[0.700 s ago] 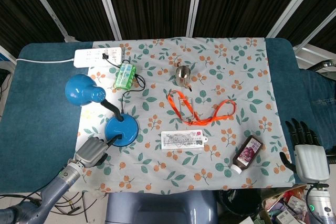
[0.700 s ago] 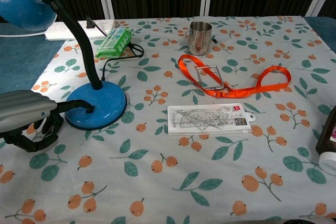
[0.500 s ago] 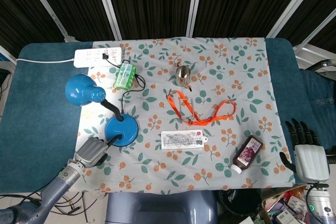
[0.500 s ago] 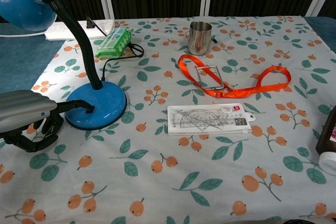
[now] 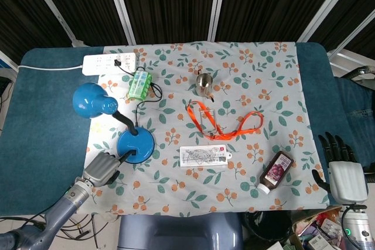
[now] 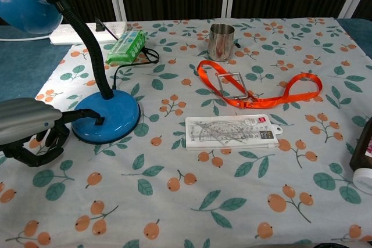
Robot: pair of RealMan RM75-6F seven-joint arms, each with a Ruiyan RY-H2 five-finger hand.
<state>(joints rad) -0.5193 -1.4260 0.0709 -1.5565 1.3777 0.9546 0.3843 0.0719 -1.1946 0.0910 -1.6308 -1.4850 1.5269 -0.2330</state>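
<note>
Your left hand (image 6: pixel 29 135), fingers curled with one extended, touches the lamp (image 6: pixel 107 121) base at the cloth's left edge (switch likely there); press straight down, gently. Right hand (image 5: pixel 344 177) idles released, off-table.

Table (image 5: pixel 35 144) with blue top, a floral cloth (image 5: pixel 266 80) printed with orange berries and green leaves spread over its middle. Behind: dark ribbed panels (image 5: pixel 170 4) split by slanted white bars (image 5: pixel 120 5). Even, soft light. Clutter (image 5: pixel 319 229) at lower right, possibly boxes.
</note>
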